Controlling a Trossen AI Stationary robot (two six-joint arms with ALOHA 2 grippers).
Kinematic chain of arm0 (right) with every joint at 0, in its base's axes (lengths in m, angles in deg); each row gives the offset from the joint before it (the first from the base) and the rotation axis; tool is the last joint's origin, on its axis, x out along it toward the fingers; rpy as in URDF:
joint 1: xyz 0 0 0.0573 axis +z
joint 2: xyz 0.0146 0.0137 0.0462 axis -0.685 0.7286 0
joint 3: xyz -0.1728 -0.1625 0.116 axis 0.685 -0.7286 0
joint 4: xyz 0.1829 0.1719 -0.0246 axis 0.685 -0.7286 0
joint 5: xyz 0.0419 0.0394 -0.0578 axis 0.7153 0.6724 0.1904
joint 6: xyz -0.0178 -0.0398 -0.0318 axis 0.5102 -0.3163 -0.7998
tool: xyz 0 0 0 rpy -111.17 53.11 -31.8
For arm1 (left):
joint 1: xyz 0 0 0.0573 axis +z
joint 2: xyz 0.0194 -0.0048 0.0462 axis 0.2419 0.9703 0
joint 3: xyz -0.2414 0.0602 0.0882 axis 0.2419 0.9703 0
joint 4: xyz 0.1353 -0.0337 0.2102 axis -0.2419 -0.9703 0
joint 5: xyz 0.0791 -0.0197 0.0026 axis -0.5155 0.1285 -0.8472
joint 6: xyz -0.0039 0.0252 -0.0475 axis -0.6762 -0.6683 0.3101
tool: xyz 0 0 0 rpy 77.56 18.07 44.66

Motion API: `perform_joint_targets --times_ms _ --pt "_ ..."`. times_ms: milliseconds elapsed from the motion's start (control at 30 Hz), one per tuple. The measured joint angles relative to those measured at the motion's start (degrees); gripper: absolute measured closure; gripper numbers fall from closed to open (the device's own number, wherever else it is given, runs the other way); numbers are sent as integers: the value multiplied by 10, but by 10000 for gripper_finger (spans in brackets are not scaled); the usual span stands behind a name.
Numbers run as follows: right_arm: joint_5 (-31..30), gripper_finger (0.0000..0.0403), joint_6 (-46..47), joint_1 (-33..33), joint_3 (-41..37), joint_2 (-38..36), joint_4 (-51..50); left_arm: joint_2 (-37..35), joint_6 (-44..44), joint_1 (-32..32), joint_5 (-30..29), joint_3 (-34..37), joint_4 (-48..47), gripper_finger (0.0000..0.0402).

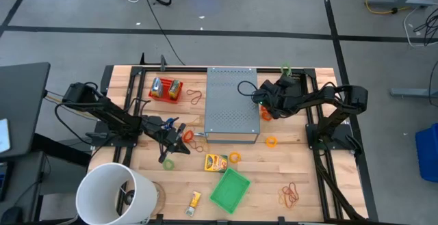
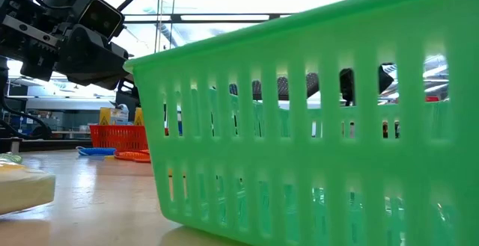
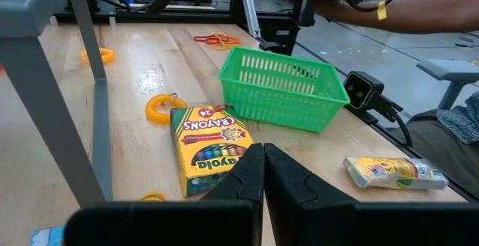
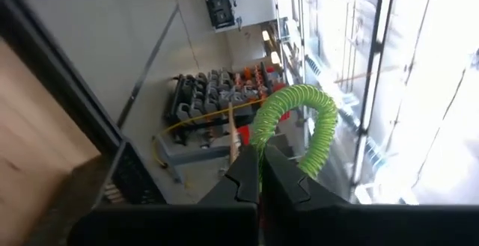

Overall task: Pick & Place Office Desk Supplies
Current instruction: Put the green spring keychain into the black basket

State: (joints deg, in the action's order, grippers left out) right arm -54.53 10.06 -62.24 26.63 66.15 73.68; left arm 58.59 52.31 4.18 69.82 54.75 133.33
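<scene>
Crayon box [image 3: 206,150] lies flat on the wood just ahead of your left claw [image 3: 263,177], whose tips are pressed together on nothing. It is glossy printed card, yellow-orange and rectangular. Beside it, slightly farther from the tips, sits a ridged orange loop [image 3: 161,108]. A crinkly printed packet [image 3: 393,173] lies off to the side, and the green basket [image 3: 284,89] stands beyond the box, slatted hard plastic with nothing showing inside. Thin rubber bands [image 3: 215,40] lie tangled well past that. Your right claw [image 4: 258,173] is raised, pinching a springy green coil [image 4: 296,115]. By my reading you are early on: the red basket [image 1: 166,101] holds a few things, but most supplies lie loose around the perforated metal box [image 1: 231,109], so nearly all the sorting remains.
</scene>
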Motion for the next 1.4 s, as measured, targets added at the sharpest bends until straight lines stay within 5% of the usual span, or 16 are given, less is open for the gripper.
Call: perform_joint_targets --times_ms 300,533,633,867,1400 --pt "22 403 228 -16 0 0 -36 0 4 0 0 0 0 393" --pt "244 403 704 -79 5 -4 -263 0 4 0 0 0 0 393" --pt "288 403 832 -98 3 -3 -380 0 3 0 0 0 0 393" --pt "319 403 867 -73 -3 1 -452 0 -1 0 0 0 -1 393" --pt "316 403 904 -7 -1 1 -435 0 -1 0 0 0 0 393"
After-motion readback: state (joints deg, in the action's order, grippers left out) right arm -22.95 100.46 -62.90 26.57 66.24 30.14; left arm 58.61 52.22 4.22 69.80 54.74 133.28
